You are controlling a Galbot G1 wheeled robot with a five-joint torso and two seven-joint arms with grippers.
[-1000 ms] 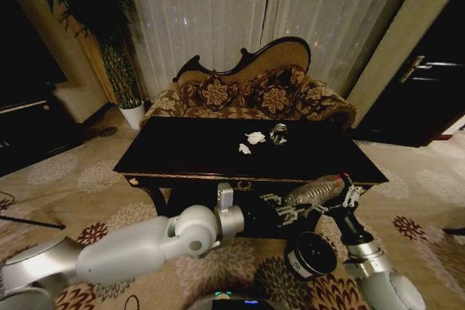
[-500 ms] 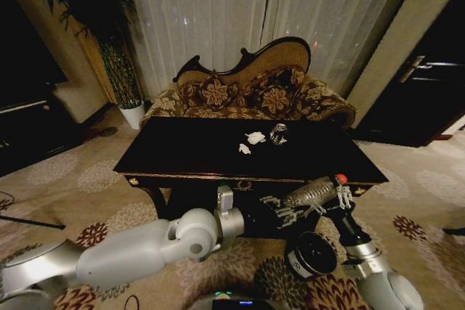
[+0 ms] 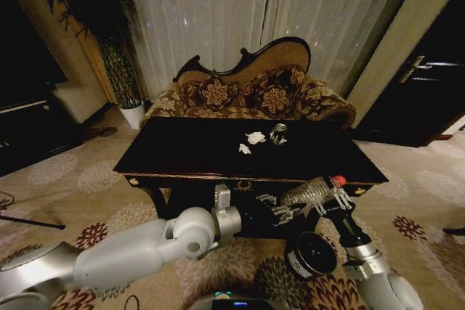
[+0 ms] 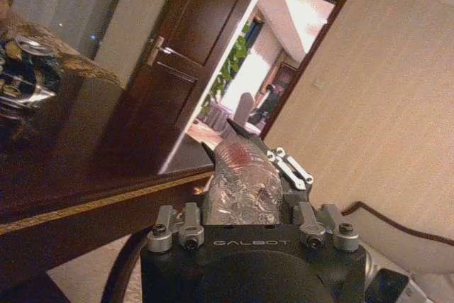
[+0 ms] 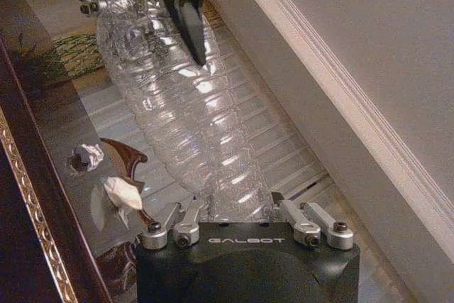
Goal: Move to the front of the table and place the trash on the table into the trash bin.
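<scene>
Dim sitting room with pale curtains and a patterned floral sofa (image 3: 247, 96) in upper centre of the head view. Below it, across the middle, wide dark glossy wooden table (image 3: 182, 154) with gold beaded edge. On its top, right of centre, two small white paper wads (image 3: 251, 141) and just beside them a small shiny silvery piece (image 3: 278, 133).

Lower right of centre, in front of the table edge: clear ribbed plastic bottle (image 3: 311, 192) with red cap, held almost flat between both grippers, cap end higher and to the right. Left gripper (image 3: 272, 208) opening at the bottom end, right gripper (image 3: 336, 195) closing near the cap. Seen close in both wrist views, bottle (image 4: 242, 188) (image 5: 188, 122) between the fingers of each own gripper.

Directly below the bottle, on the flowered carpet, small black cylindrical trash bin (image 3: 311, 253) with white label, tilted, apart from the bottle.
</scene>
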